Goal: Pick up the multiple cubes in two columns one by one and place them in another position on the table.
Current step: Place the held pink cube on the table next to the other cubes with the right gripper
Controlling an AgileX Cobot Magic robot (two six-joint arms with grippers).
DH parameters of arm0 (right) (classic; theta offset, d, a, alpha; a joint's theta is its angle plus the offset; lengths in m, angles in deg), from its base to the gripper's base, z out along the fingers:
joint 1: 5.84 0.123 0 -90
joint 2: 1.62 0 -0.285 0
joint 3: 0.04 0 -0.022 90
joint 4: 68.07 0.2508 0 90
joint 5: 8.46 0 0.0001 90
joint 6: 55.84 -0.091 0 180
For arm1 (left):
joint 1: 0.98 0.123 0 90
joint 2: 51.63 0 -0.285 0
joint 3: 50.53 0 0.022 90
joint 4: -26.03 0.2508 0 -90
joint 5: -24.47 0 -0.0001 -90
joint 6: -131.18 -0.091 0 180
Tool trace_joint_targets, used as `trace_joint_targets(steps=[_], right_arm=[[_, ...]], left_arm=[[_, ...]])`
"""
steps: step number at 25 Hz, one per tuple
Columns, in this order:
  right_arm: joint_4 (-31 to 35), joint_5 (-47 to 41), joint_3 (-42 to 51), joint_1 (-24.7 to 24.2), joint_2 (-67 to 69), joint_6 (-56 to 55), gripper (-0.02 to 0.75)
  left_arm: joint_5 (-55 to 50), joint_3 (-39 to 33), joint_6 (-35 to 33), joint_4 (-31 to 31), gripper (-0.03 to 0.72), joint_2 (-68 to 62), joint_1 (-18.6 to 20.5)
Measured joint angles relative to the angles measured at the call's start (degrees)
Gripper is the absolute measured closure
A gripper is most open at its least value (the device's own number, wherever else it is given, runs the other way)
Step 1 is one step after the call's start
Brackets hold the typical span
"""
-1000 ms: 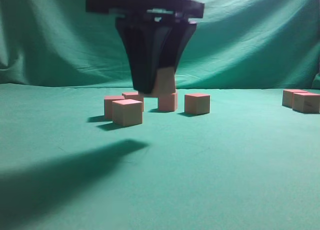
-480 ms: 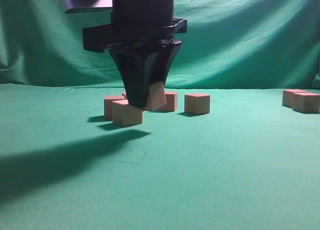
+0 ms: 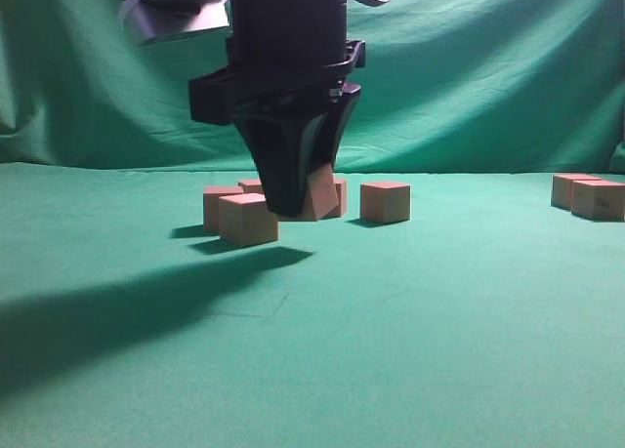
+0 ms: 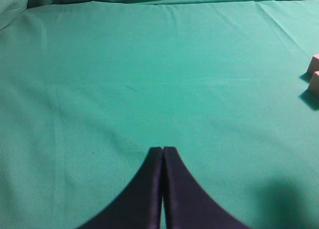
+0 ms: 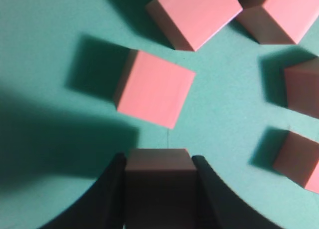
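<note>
Right wrist view is showing the right end effector point(image 5: 159, 189) clamping one small reddish-pink wooden cube point(image 5: 159, 181), lifted and tilting above the smooth green cloth table point(image 3: 410, 311). Beyond it, five loose cubes point(image 5: 154, 88) are lying. Farther left, the left end effector point(image 4: 162, 151) is sitting closed, empty.

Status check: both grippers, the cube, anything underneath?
Right gripper shut on a cube, clear of the table. Left gripper shut, empty. Loose cubes close below.
</note>
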Motion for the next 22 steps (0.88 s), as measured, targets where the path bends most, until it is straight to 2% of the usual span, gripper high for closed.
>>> trace_joint_targets(steps=[22], right_arm=[[0.6, 2.8, -0.1, -0.4, 2.9, -0.2, 0.478]], left_arm=[[0.0, 0.0, 0.0, 0.0, 0.688, 0.0, 0.0]])
